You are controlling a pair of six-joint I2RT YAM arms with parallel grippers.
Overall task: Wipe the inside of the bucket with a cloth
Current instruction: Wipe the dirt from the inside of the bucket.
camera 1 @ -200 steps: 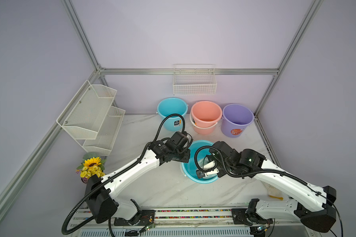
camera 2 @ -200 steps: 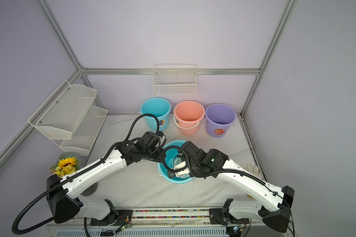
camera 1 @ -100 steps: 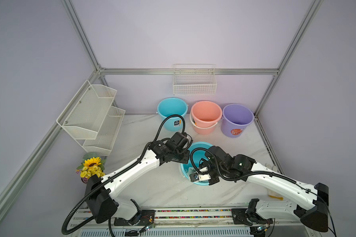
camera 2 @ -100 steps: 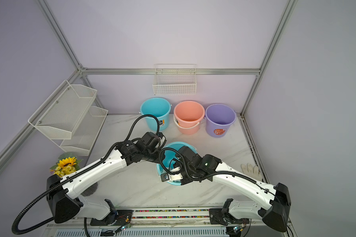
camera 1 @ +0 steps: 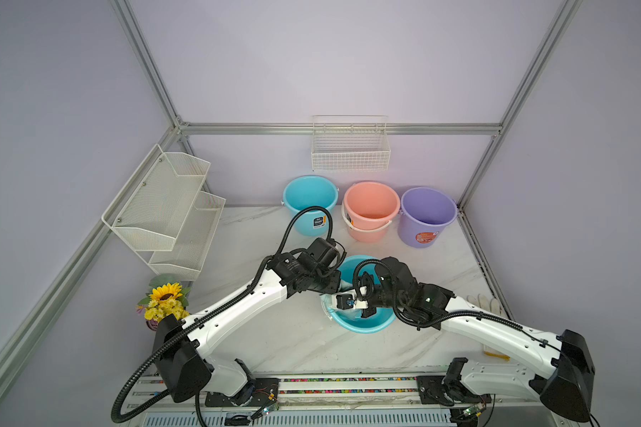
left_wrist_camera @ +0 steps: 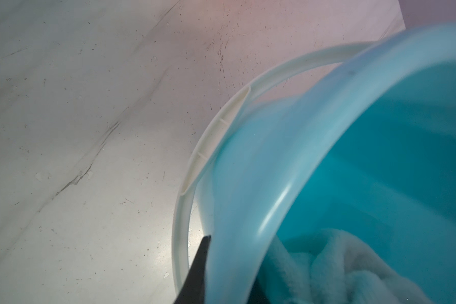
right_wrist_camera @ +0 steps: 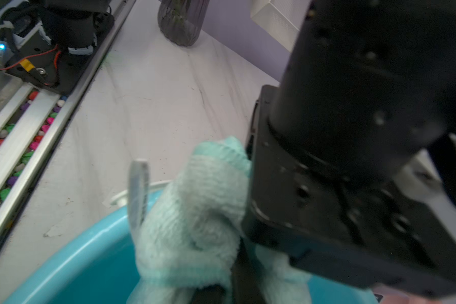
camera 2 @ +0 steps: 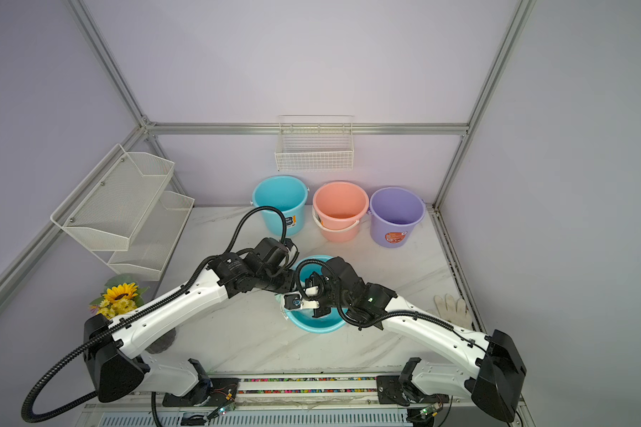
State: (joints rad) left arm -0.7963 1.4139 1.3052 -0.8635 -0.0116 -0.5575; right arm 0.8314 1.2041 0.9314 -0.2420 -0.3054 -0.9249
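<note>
Right arm's swept across! A second ago its wrist hung over the right-hand side of the teal bucket [camera 1: 365, 327]; now it's crowded up against the left arm's wrist on the other side. Right fingers [right_wrist_camera: 244, 273] are clenched on the mint-green cloth [right_wrist_camera: 195, 210], which bunches at the rim, part of it poking above the lip and the rest down inside the bucket. Left fingers [left_wrist_camera: 199, 265] pinch the bucket's rim, with one black tip outside the wall just beside the white handle [left_wrist_camera: 186, 181], steadying it on the marble surface [left_wrist_camera: 77, 131].

A wiping stroke is under way, I'd say. To do it well, press the cloth back down against the inner wall so the terry, not a bare finger, does the rubbing, then follow the curve round. That left clamp has to be firm, or the bucket will skate. Watch the crowding too: the two wrists look nearly touching, and the cloth could spill over the lip.
</note>
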